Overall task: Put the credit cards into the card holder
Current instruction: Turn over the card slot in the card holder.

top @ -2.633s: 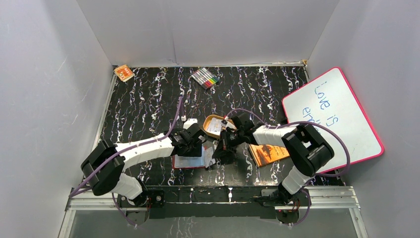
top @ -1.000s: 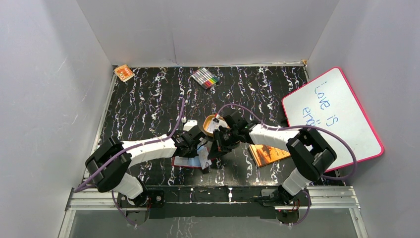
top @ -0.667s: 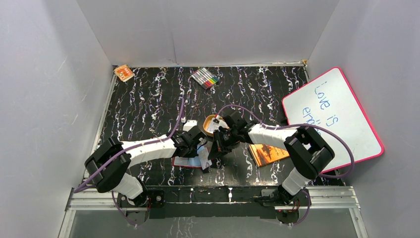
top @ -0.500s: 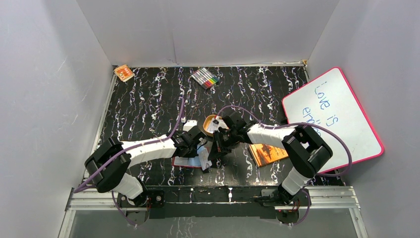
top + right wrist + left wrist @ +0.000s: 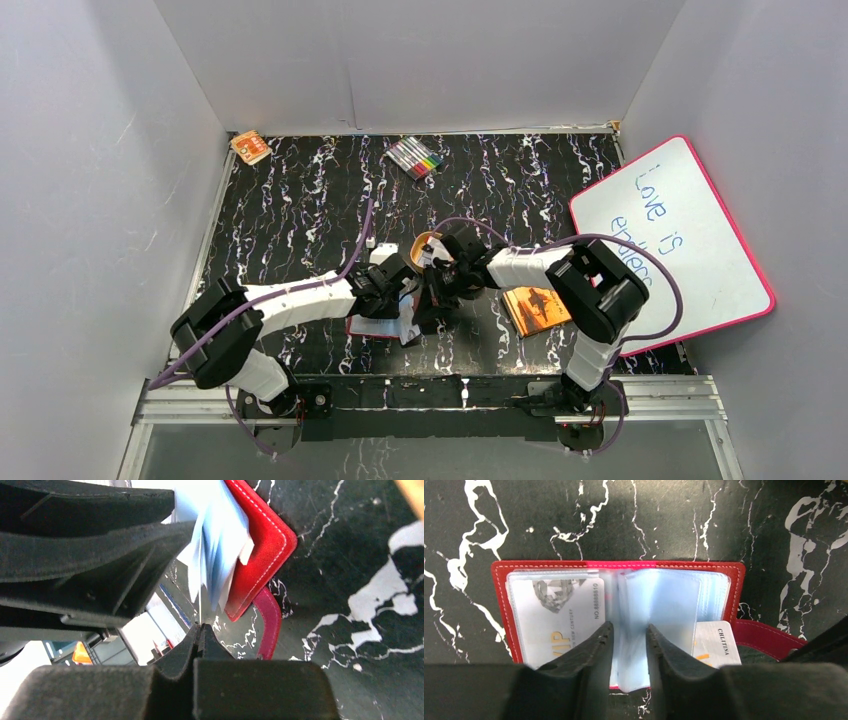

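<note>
Black marbled table (image 5: 300,200): card holder (image 5: 619,567) lies open; left gripper (image 5: 629,630) narrowly parted astride a sleeve (image 5: 659,600); right gripper (image 5: 200,628) pinched shut.

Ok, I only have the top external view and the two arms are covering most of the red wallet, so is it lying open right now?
Observer: Yes. In the left wrist view the card holder lies spread open, inside facing up.
Operator: Any card inside it yet?
Observer: One VIP card sits in the left sleeve.
</note>
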Tool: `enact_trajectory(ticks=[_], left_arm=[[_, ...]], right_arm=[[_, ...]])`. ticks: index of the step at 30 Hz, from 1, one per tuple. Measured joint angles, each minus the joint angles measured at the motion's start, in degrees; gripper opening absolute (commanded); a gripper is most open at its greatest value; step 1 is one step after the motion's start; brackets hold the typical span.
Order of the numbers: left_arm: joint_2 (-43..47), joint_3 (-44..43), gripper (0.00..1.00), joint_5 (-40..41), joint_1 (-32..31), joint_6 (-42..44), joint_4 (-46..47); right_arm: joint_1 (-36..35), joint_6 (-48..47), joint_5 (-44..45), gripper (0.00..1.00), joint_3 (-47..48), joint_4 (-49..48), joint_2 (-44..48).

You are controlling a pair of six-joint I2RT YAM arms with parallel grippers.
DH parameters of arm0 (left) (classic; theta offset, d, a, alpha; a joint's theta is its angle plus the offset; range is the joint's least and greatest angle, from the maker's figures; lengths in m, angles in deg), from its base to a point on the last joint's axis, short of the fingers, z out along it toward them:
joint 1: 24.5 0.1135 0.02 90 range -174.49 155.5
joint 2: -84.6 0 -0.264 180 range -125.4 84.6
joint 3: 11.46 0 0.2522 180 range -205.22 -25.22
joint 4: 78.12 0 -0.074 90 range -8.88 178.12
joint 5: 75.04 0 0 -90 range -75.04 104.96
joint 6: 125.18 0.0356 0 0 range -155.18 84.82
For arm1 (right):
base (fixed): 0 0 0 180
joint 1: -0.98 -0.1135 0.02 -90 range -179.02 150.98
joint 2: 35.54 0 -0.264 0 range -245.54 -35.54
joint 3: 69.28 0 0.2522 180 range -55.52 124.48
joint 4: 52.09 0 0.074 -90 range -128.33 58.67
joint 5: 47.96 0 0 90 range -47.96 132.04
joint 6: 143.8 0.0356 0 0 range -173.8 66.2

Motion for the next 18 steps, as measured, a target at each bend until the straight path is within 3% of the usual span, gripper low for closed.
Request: enact_trajectory(ticks=[6, 18], left_arm=[[0.96, -2.23, 0.53, -0.11, 0.0, 1.16, -4.81], [7.98, -8.41, 0.58, 1.14, -0.02, 2.38, -10.95]], right_arm=[[-0.57, 1.62, -0.48, 0.0, 0.2, -2.97, -1.29], [-2.25, 3.13, -0.42, 0.0, 1.95, -4.79, -1.6]])
